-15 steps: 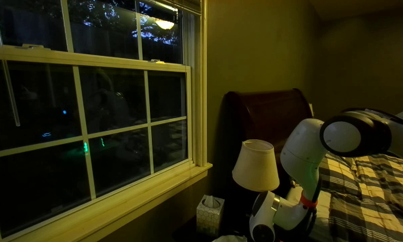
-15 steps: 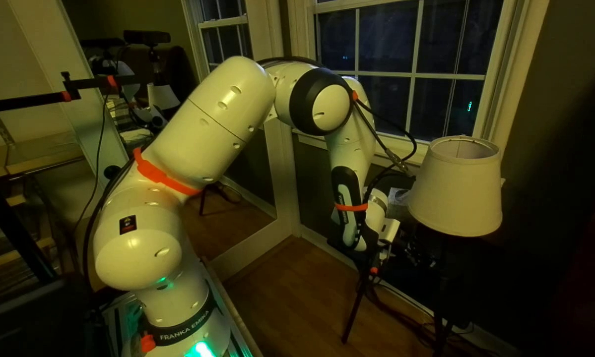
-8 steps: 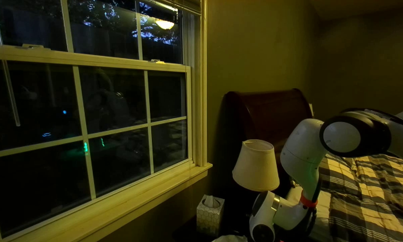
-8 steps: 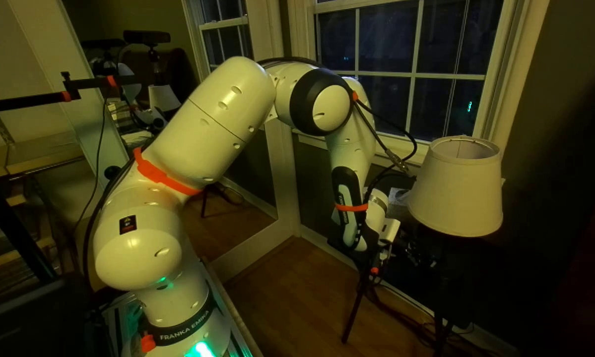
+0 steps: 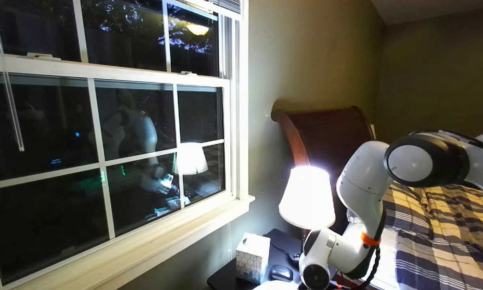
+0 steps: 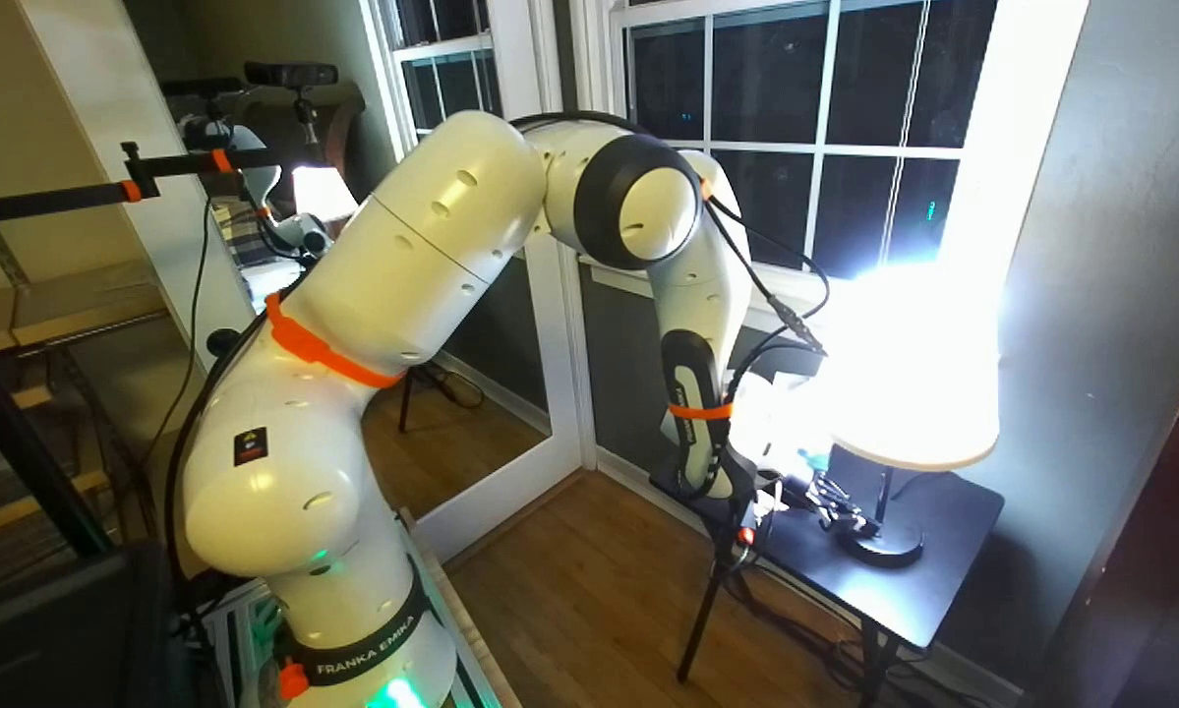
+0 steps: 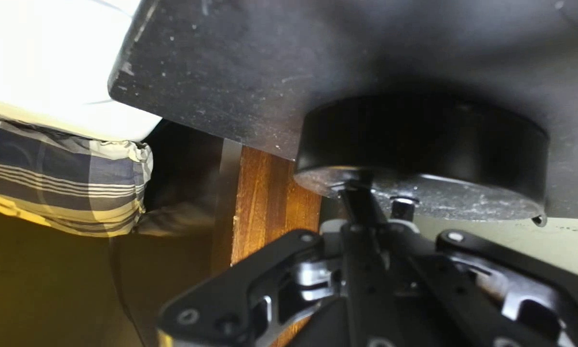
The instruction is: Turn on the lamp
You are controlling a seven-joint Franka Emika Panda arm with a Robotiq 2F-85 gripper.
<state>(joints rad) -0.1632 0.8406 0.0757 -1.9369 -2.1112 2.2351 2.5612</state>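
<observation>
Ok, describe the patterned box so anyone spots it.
In an exterior view, find the big window. Below the right end of its sill, a black table holds the box. Unlike the dark mouse-like thing beside it, it's white with hexagon outlines.

"FRANKA EMIKA" in pale capitals on a curved black band [image 6: 368, 639] round the lower end of the glossy white, tube-shaped robot arm [image 6: 422, 256], in an exterior view. Small black rectangular sticker [image 6: 251, 445] on its bulging white shoulder casing [image 6: 274, 501]: marks too tiny to make out. Elongated black-and-white forearm panel [image 6: 689, 447]: lengthwise lettering, not surely legible.
</observation>
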